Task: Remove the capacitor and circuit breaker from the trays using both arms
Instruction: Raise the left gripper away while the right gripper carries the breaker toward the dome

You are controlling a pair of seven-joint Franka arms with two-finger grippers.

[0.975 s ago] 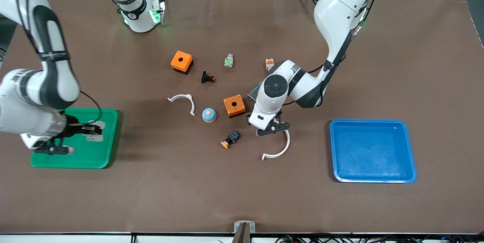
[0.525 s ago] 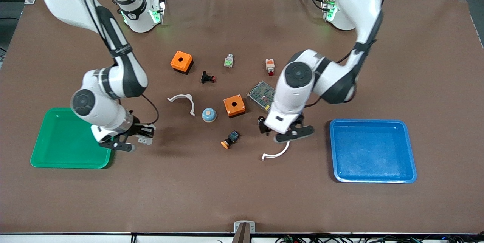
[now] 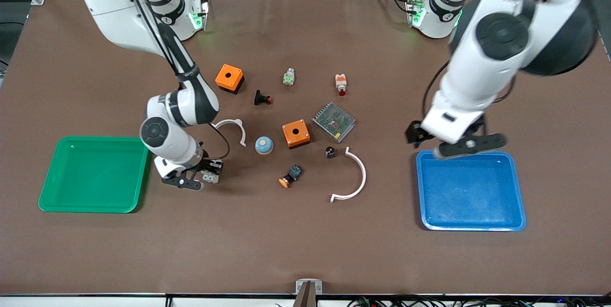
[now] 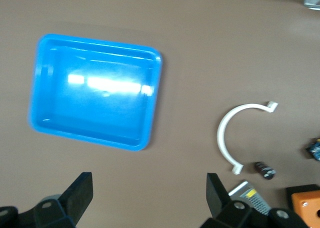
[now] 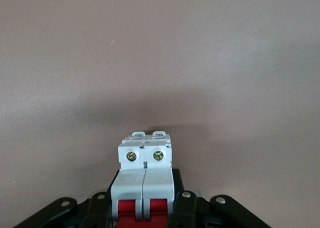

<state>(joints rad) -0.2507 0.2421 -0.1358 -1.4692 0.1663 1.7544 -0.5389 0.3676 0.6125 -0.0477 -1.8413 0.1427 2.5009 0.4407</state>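
Observation:
The breaker (image 3: pixel 211 175), a white-grey block with red toggles, is held in my right gripper (image 3: pixel 206 177), just above the brown table beside the green tray (image 3: pixel 95 206). In the right wrist view the breaker (image 5: pixel 145 170) sits between the shut fingers of the right gripper (image 5: pixel 145 204). The capacitor (image 3: pixel 330 152), a tiny black cylinder, lies on the table by the end of a white arc (image 3: pixel 355 178). It also shows in the left wrist view (image 4: pixel 265 170). My left gripper (image 3: pixel 470 146) is open and empty over the blue tray's (image 3: pixel 470 223) rim; in its own view (image 4: pixel 149 188) the jaws stand wide apart.
Two orange boxes (image 3: pixel 229 78) (image 3: pixel 296 133), a metal mesh unit (image 3: pixel 334 121), a blue dome button (image 3: pixel 264 145), an orange-capped button (image 3: pixel 290 176), a black push-button (image 3: pixel 262 98), two small white buttons (image 3: pixel 288 77) (image 3: pixel 341 83) and another white arc (image 3: pixel 232 128) lie mid-table.
My right gripper carried the breaker from over the green tray toward the table's middle. My left gripper moved from the capacitor to the blue tray's rim; the capacitor stays on the table.

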